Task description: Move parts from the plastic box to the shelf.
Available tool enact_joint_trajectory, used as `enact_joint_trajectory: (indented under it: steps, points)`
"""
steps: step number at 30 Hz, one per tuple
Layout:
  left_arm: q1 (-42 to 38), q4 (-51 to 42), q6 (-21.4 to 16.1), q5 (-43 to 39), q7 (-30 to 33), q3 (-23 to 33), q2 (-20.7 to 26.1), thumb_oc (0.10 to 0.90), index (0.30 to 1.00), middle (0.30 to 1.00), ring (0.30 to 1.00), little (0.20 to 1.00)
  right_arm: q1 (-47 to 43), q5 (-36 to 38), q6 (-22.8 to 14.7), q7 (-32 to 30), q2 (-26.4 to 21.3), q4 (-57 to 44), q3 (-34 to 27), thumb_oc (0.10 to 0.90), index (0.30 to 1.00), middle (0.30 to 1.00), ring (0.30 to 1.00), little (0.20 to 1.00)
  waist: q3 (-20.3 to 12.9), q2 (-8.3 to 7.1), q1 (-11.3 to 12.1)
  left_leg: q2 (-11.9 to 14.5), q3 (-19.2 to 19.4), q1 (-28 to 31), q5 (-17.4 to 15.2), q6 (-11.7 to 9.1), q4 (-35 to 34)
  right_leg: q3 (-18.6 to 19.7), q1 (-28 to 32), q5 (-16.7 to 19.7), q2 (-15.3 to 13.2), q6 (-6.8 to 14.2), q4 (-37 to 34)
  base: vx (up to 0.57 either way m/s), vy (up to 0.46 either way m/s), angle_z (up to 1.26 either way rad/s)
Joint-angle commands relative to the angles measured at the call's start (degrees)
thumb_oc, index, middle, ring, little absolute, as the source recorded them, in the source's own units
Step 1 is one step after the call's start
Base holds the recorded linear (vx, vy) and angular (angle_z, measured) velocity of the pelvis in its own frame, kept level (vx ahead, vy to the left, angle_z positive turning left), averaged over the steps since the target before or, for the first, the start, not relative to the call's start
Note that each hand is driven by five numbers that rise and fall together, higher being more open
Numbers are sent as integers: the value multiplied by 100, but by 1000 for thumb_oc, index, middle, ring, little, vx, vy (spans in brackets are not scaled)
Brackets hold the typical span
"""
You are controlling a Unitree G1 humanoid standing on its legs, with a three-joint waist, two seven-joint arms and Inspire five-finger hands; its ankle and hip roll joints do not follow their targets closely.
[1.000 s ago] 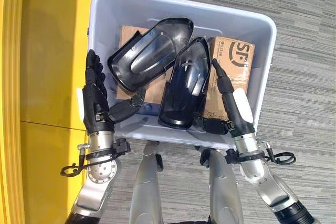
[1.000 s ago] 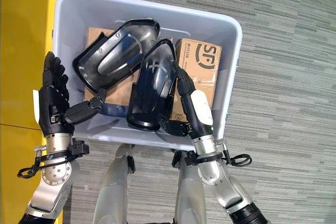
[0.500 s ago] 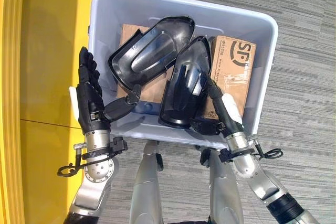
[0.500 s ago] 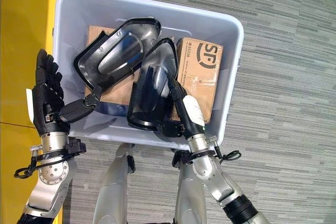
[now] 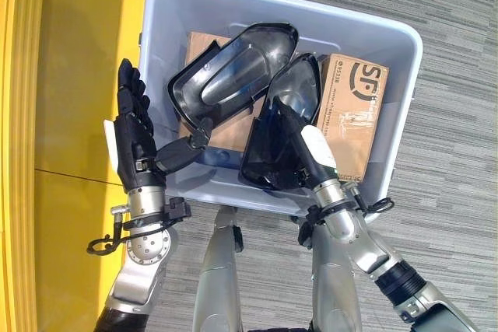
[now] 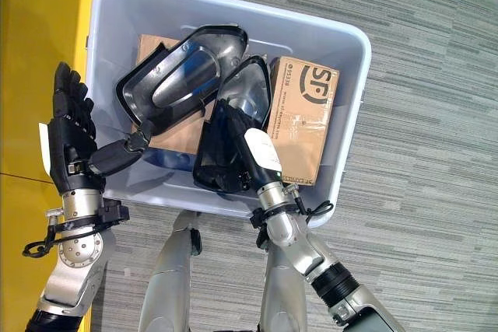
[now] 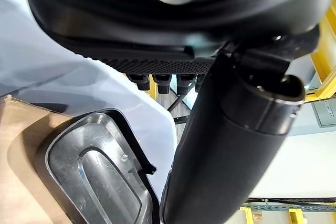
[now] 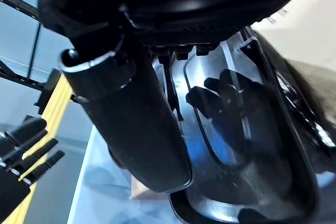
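1. Left eye view: the left hand (image 5: 134,139) is raised outside the left wall of the plastic box (image 5: 397,106), fingers straight and spread, thumb reaching over the rim toward the upper black part (image 5: 233,79); it holds nothing. The right hand (image 5: 299,149) reaches into the box with straight fingers lying in the hollow of the lower black part (image 5: 268,153), nothing gripped. Both parts lie in the box, leaning over two cardboard boxes: one (image 5: 204,52) under the upper part, the other (image 5: 355,114) against the right wall. The box stands on grey carpet (image 5: 459,52) beside a yellow floor strip (image 5: 70,60).

2. Right eye view: the same scene. The left hand (image 6: 71,141) shows its flat, open fingers beside the box wall (image 6: 101,68). The right hand (image 6: 247,145) lies on the lower part (image 6: 218,157), its white back-of-hand cover facing up.

3. Left wrist view: the left thumb (image 7: 226,145) stands out in front, with straight fingertips (image 7: 163,81) past it and nothing between them. The upper part's ribbed inner face (image 7: 94,177) lies on cardboard (image 7: 21,145), detail the head views also give.

4. Right wrist view: the right thumb (image 8: 136,119) hangs free while the fingers reach into the glossy hollow of the lower part (image 8: 247,145), which reflects them. The left hand's fingers (image 8: 23,153) show at the side.
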Motion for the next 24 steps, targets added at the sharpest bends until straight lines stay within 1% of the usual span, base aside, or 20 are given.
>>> enact_joint_trajectory:
  steps: [1, 2, 5, 7, 24]
  points:
    - [-131, -707, -533, -52, 1, 150, -15, 900, 1000, 1000, 1000, 1000, -315, 105, -339, -32, 93, -330, 68, 900, 1000, 1000, 1000, 1000, -79, 76, 43, 29, 318, 197, -801, 12, 310, 470, 601, -15, 180, 295, -699, 0, 0, 0]
    - [-145, -684, -526, -72, -8, 150, -16, 900, 1000, 1000, 1000, 1000, -345, 266, -347, 18, 157, -270, 84, 900, 1000, 1000, 1000, 1000, -79, 87, 51, 29, 320, 200, -801, 9, 304, 477, 604, -8, 183, 297, -715, 0, 0, 0]
    - [-144, -671, -522, -86, -16, 154, -19, 900, 1000, 1000, 1000, 1000, -356, 386, -365, 63, 194, -267, 96, 900, 1000, 1000, 1000, 1000, -79, 89, 53, 28, 327, 199, -801, 6, 299, 484, 593, -9, 189, 295, -723, 0, 0, 0]
    - [-127, -623, -510, -135, -45, 137, -30, 900, 1000, 1000, 1000, 1000, -374, 639, -376, 145, 284, -187, 120, 900, 1000, 1000, 1000, 1000, -79, 95, 57, 28, 332, 214, -797, 6, 278, 477, 584, -13, 183, 293, -709, 0, 0, 0]
    - [-198, -507, -455, -189, -78, 1, -61, 900, 1000, 1000, 1000, 1000, -549, 913, -315, 90, 508, 148, 144, 900, 1000, 1000, 1000, 1000, -79, 142, 90, 33, 351, 192, -791, 11, 267, 470, 535, -13, 190, 280, -695, 0, 0, 0]
